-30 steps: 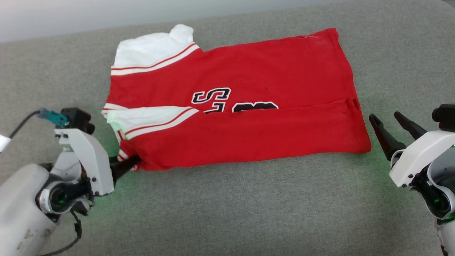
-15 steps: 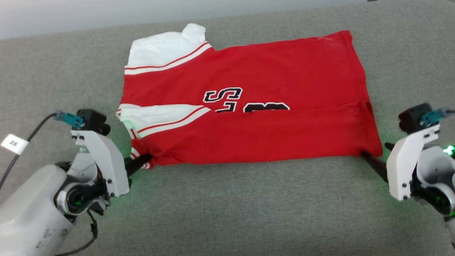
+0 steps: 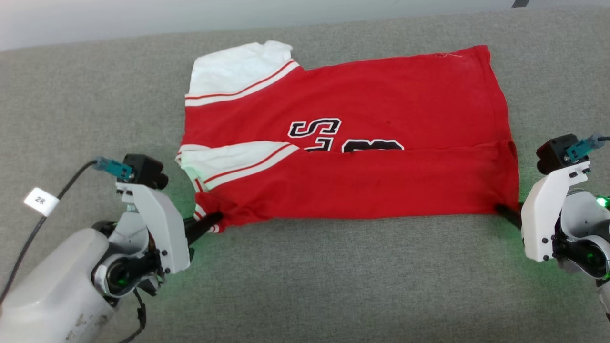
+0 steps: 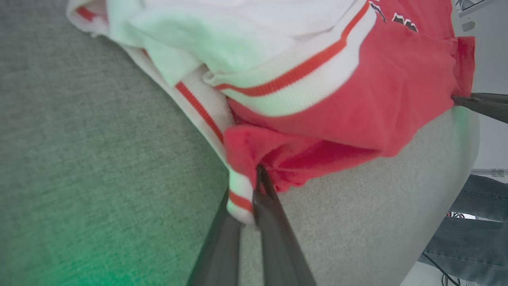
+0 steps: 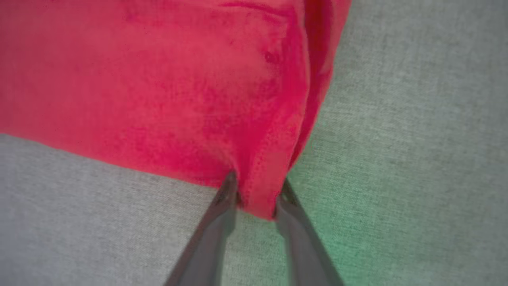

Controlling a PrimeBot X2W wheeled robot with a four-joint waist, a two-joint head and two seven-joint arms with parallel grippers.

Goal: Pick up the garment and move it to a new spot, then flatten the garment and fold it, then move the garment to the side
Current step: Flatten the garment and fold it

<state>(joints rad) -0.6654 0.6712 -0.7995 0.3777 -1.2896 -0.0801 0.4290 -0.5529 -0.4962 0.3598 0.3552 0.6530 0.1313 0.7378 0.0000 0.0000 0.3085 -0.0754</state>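
Left pincer (image 4: 252, 186), shut tight, clamps the seven-o'clock corner of the bright red, white-sleeved soft-cloth garment (image 3: 357, 181); right pincer (image 5: 257, 186) straddles its five-o'clock hem corner, grip uncertain.
Light and limp on the grey fabric surface (image 3: 305, 276), it likely sags unless held by both corners.

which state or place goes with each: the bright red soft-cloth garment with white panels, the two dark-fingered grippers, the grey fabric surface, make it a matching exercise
Things
1. left gripper
2. right gripper
3. bright red soft-cloth garment
4. grey fabric surface

States or places
A. lies beneath everything else
B. shut on the near corner at the white-striped end
C. fingers apart, straddling the plain red near corner
D. spread out, near part folded over the black lettering

Pairs: 1-B, 2-C, 3-D, 4-A
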